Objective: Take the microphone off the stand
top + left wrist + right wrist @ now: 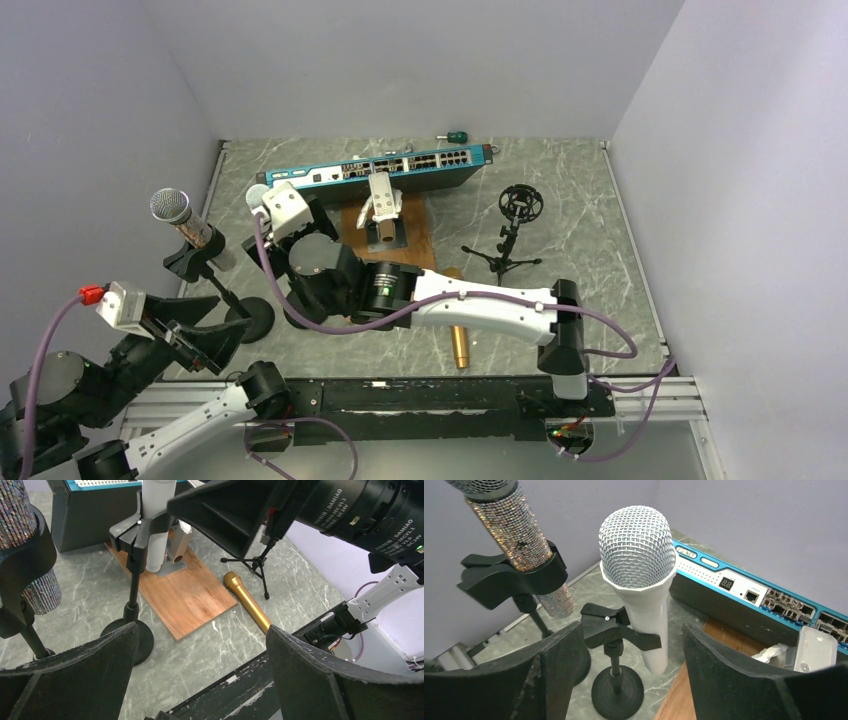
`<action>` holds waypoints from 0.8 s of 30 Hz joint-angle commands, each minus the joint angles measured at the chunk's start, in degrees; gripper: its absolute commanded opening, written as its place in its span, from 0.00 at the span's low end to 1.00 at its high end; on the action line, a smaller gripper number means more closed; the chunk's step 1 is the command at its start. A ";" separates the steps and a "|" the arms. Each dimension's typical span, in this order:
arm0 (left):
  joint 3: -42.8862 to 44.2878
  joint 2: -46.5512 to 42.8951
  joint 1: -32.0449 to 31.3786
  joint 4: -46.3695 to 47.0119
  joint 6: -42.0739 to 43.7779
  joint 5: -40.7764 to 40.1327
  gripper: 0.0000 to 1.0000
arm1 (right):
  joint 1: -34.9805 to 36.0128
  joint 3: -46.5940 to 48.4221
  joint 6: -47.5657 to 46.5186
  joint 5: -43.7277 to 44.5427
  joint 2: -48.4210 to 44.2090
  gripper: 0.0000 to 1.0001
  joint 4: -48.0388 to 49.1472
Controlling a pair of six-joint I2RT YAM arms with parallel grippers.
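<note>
Your right gripper (pixel 628 632) nearer: white microphone (pixel 639 580) straight ahead between wide jaws, untouched, clipped in stand (pixel 616 685), long axis near-upright, head up. Your left gripper (pixel 202 635) wide, empty, farther from stand.

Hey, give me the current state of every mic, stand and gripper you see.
White microphone: upright, mounted.
Glitter microphone: tilted, mounted.
Gold microphone: lying flat, loose.
Tripod stand: empty.
Left gripper: open, empty.
Right gripper: open, flanking the white microphone.
</note>
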 commanded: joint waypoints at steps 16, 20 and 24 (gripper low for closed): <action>-3.77 -2.83 -0.02 -5.14 -6.06 0.32 0.98 | -0.22 13.37 -15.78 10.00 13.22 0.62 13.38; -4.13 -2.54 -0.04 -5.25 -6.20 0.20 0.98 | -0.80 12.82 -16.42 9.49 13.94 0.51 14.56; -4.14 -2.31 -0.06 -4.98 -6.22 -0.10 0.98 | -1.41 10.23 -16.57 9.47 13.01 0.41 16.35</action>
